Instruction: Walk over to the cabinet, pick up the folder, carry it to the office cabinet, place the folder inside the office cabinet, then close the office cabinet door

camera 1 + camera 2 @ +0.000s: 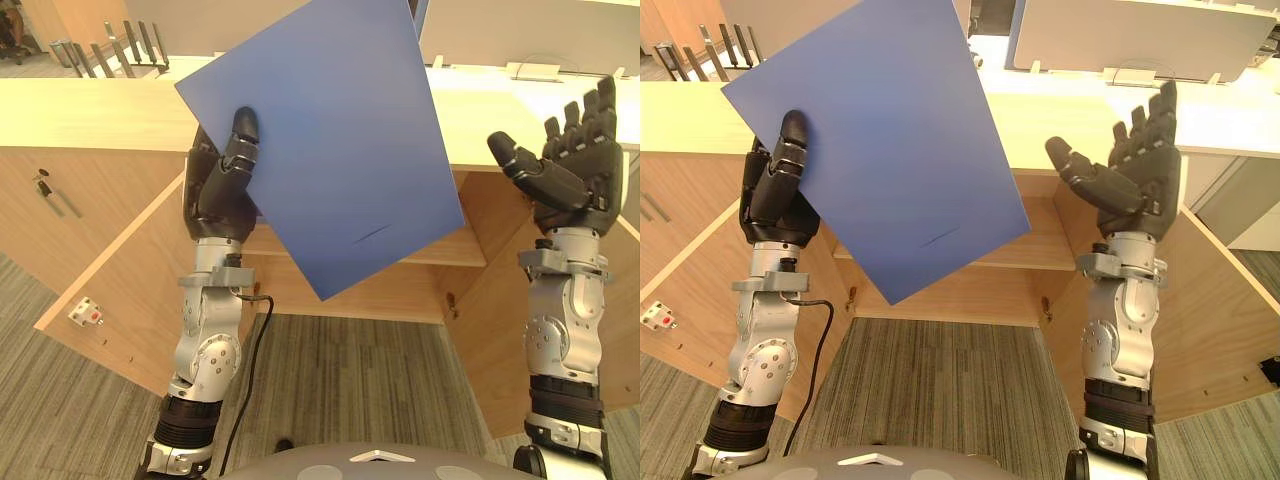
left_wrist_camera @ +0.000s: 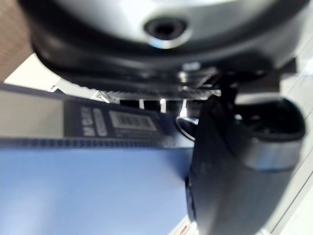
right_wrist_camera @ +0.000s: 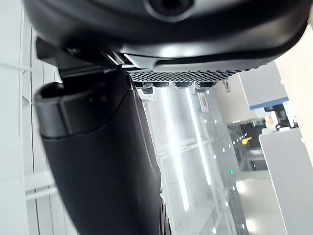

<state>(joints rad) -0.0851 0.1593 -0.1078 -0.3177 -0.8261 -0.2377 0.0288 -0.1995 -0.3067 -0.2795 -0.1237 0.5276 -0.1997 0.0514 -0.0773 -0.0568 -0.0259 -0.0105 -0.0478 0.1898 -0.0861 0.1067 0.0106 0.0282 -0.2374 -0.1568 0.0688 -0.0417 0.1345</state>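
Note:
A flat blue folder (image 1: 330, 140) is held up, tilted, in front of the open wooden cabinet (image 1: 400, 275). My left hand (image 1: 222, 180) grips its left edge, thumb pressed on the front face and fingers behind it. In the left wrist view the folder (image 2: 88, 191) lies against the thumb (image 2: 234, 171). My right hand (image 1: 575, 160) is raised to the right of the folder, palm up, fingers straight, holding nothing and apart from the folder. Both cabinet doors stand swung outward: the left door (image 1: 120, 280) and the right door (image 1: 500, 330).
The cabinet's pale top (image 1: 90, 110) runs across the view, with a shelf (image 1: 1050, 245) inside the opening. A closed cabinet front with a key (image 1: 42, 185) is at the left. Grey carpet (image 1: 350, 380) lies below. A desk organiser (image 1: 110, 50) stands at the far left.

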